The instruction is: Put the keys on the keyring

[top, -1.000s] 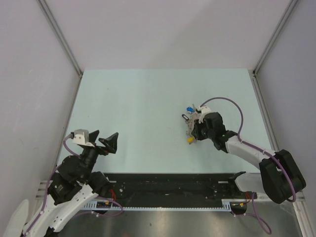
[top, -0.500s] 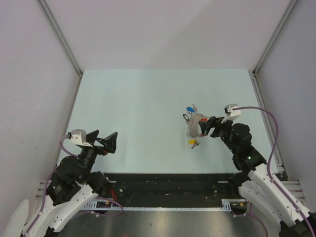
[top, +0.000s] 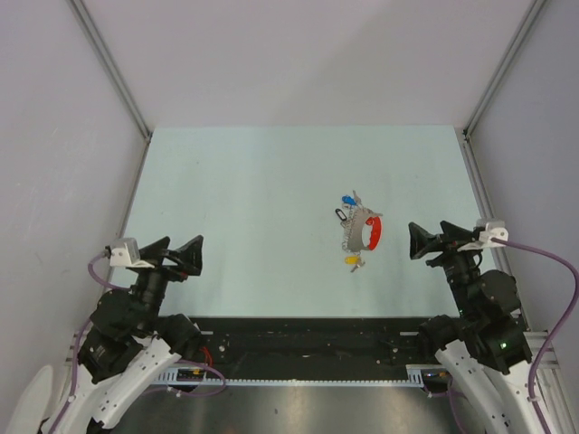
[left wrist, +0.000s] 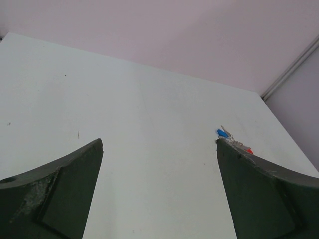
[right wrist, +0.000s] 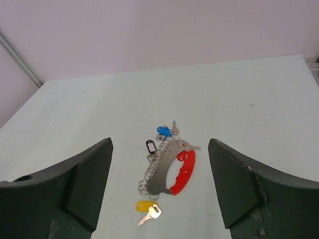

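Observation:
The keyring (right wrist: 162,172) lies flat on the table: a curved grey plate edged with several small rings, with a red curved handle (right wrist: 183,172). A blue-headed key (right wrist: 163,130) lies at its far end. A yellow tag with a silver key (right wrist: 151,214) lies at its near end, touching a ring. In the top view the keyring (top: 358,231) is mid-table, right of centre. My right gripper (top: 437,238) hangs open to the right of it, holding nothing and apart from it. My left gripper (top: 176,250) is open far to the left, empty. The blue key (left wrist: 222,133) shows beside its right finger.
A small black tag (right wrist: 151,146) hangs on the keyring's left side. Grey walls close the table at the back and both sides. A black rail (top: 317,339) runs along the near edge between the arm bases.
My right gripper has opened, let go of the keyring and drawn back to the right and towards its base. The keyring stays on the table. The left arm has shifted slightly left.

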`<move>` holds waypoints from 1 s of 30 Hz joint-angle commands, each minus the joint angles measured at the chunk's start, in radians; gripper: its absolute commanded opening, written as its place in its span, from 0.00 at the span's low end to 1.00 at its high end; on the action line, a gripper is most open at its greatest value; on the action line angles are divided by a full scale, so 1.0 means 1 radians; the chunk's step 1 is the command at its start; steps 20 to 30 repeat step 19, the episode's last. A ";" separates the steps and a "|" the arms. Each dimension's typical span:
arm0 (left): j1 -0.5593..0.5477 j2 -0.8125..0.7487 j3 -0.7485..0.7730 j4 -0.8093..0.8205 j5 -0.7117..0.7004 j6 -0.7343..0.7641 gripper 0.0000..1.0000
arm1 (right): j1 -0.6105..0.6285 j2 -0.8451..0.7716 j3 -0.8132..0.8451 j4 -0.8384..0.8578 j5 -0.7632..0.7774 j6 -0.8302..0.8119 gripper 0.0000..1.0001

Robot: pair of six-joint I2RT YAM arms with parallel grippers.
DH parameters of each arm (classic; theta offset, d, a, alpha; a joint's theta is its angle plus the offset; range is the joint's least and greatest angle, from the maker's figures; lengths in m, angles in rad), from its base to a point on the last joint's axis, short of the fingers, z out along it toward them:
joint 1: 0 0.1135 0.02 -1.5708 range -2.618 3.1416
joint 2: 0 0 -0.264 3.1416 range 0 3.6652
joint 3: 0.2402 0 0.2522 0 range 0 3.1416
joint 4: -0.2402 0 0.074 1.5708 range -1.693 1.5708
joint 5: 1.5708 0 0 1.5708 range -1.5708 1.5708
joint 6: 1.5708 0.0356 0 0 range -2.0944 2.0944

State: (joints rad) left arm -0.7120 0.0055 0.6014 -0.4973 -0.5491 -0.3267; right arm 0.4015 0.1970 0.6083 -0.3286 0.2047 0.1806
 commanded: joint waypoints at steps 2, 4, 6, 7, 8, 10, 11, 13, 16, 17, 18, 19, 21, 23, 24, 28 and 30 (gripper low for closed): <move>0.028 -0.145 0.029 -0.017 -0.040 -0.060 1.00 | -0.003 -0.085 0.027 -0.073 0.117 -0.043 0.83; 0.029 -0.145 0.026 -0.014 -0.037 -0.052 1.00 | -0.001 -0.110 0.027 -0.078 0.128 -0.036 0.83; 0.029 -0.145 0.024 -0.014 -0.029 -0.049 1.00 | -0.001 -0.119 0.027 -0.090 0.143 -0.026 0.84; 0.029 -0.145 0.024 -0.014 -0.026 -0.045 1.00 | -0.001 -0.125 0.025 -0.093 0.147 -0.020 0.84; 0.028 -0.145 0.021 -0.014 -0.022 -0.044 1.00 | 0.000 -0.128 0.025 -0.102 0.151 -0.017 0.84; 0.029 -0.145 0.018 -0.007 -0.003 -0.034 1.00 | 0.008 -0.136 0.027 -0.107 0.151 -0.006 0.85; 0.029 -0.145 0.014 -0.004 0.003 -0.031 1.00 | 0.010 -0.136 0.027 -0.110 0.151 -0.001 0.85; 0.029 -0.145 0.011 0.009 0.015 -0.018 1.00 | 0.016 -0.139 0.027 -0.113 0.156 0.006 0.85; 0.029 -0.145 0.001 0.023 0.018 -0.009 1.00 | 0.025 -0.136 0.025 -0.122 0.171 0.014 0.85; 0.029 -0.145 0.003 0.026 0.023 -0.008 1.00 | 0.029 -0.131 0.027 -0.124 0.173 0.017 0.85; 0.031 -0.145 0.003 0.025 0.028 -0.009 1.00 | 0.030 -0.128 0.027 -0.125 0.174 0.020 0.85; 0.031 -0.145 0.001 0.023 0.031 -0.012 1.00 | 0.033 -0.123 0.027 -0.127 0.176 0.028 0.86; 0.031 -0.145 0.001 0.023 0.031 -0.012 1.00 | 0.033 -0.123 0.027 -0.127 0.176 0.028 0.86; 0.031 -0.145 0.001 0.023 0.031 -0.012 1.00 | 0.033 -0.123 0.027 -0.127 0.176 0.028 0.86; 0.031 -0.145 0.001 0.023 0.031 -0.012 1.00 | 0.033 -0.123 0.027 -0.127 0.176 0.028 0.86; 0.031 -0.145 0.001 0.023 0.031 -0.012 1.00 | 0.033 -0.123 0.027 -0.127 0.176 0.028 0.86; 0.031 -0.145 0.001 0.023 0.031 -0.012 1.00 | 0.033 -0.123 0.027 -0.127 0.176 0.028 0.86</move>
